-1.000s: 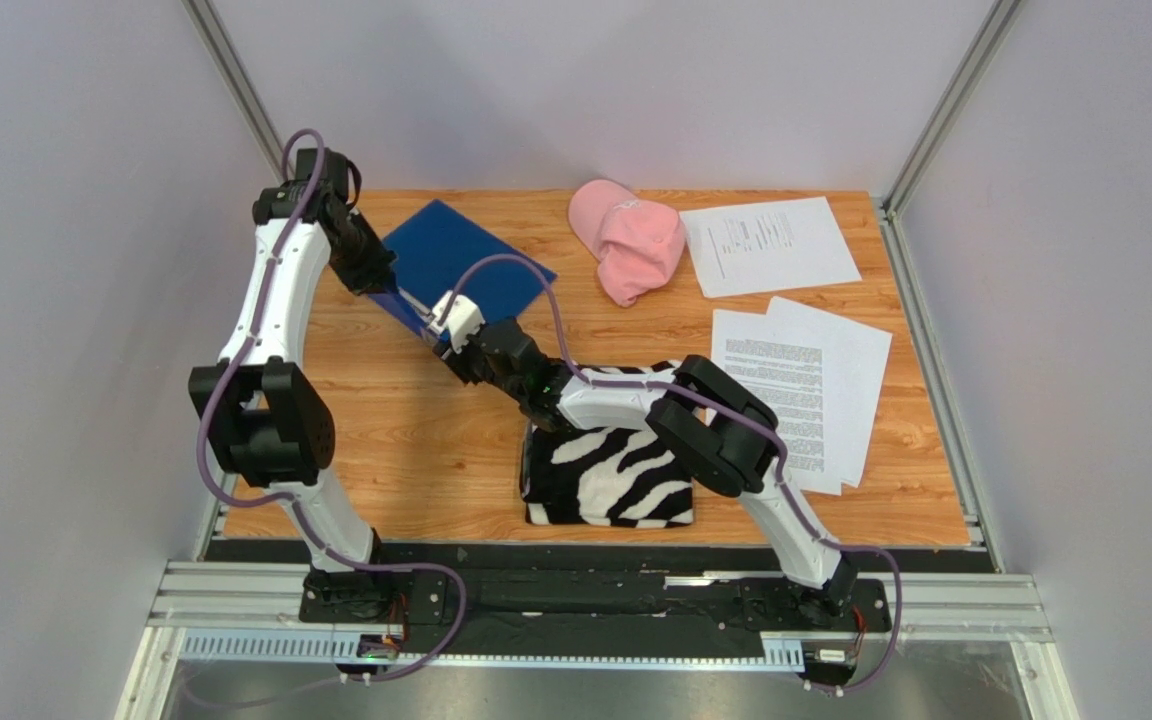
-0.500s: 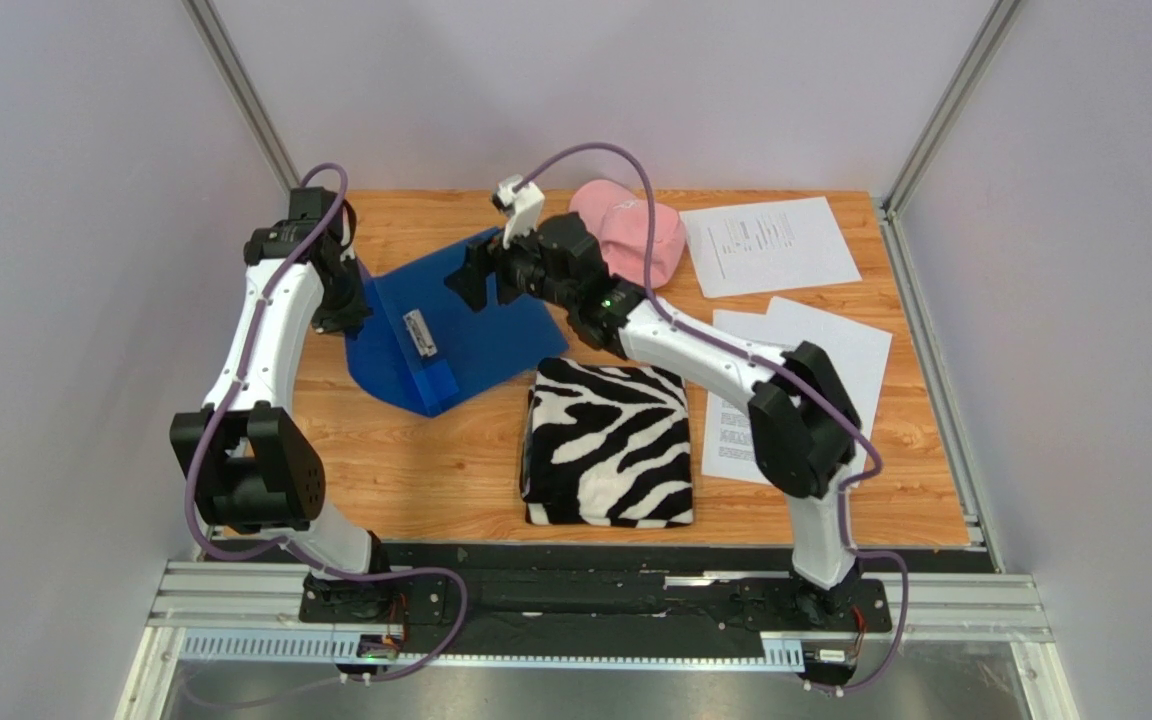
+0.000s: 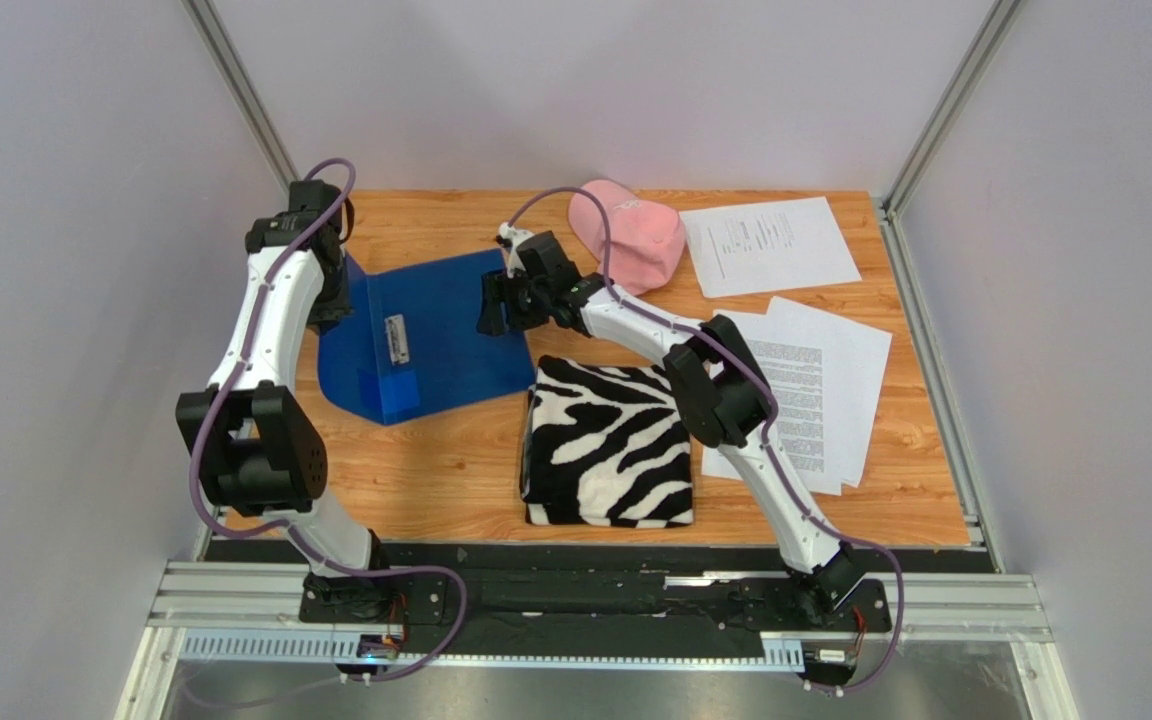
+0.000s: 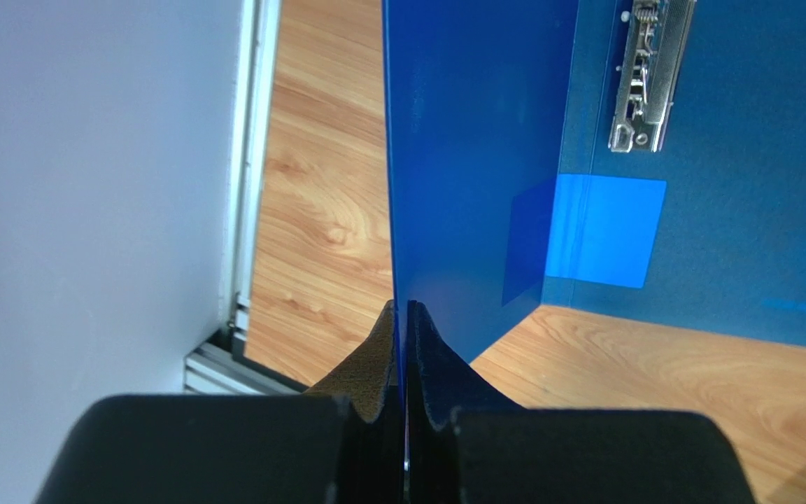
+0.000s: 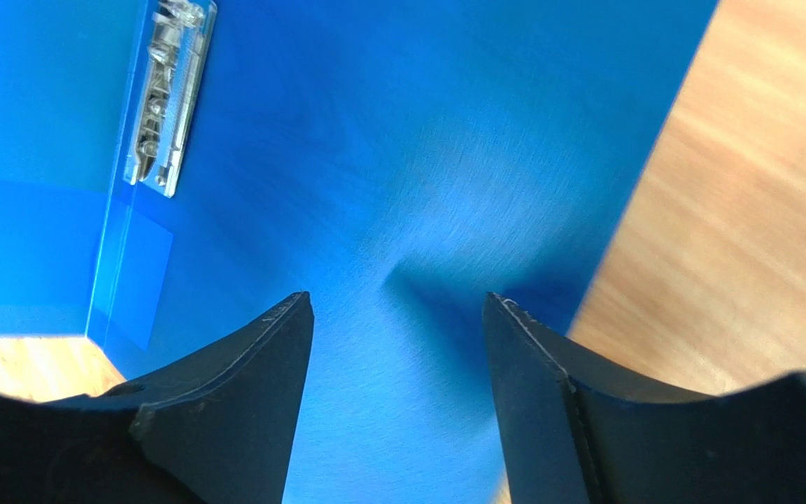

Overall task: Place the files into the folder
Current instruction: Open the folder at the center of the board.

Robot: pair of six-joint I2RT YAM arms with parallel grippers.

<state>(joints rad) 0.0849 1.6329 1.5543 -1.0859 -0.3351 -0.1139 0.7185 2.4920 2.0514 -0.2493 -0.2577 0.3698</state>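
Note:
The royal-blue folder [image 3: 447,338] lies open at the table's left back, its metal clip [image 3: 396,339] showing along the spine. My left gripper [image 3: 339,309] is shut on the edge of the left cover [image 4: 470,158], which stands upright. My right gripper [image 3: 495,311] hovers open just over the flat right half [image 5: 397,158], nothing between its fingers. The clip [image 5: 171,100] lies to its left. The files are white printed sheets: one [image 3: 770,245] at the back right, overlapping ones [image 3: 826,383] further forward on the right.
A pink cap [image 3: 630,233] sits behind the folder's right edge, close to my right wrist. A zebra-striped folded cloth [image 3: 608,443] lies in front, between folder and sheets. The left wall rail [image 4: 239,210] runs close beside the raised cover.
The folder went from closed to open. My right gripper came down over the right half and opened wider. The left gripper kept its hold on the left cover.

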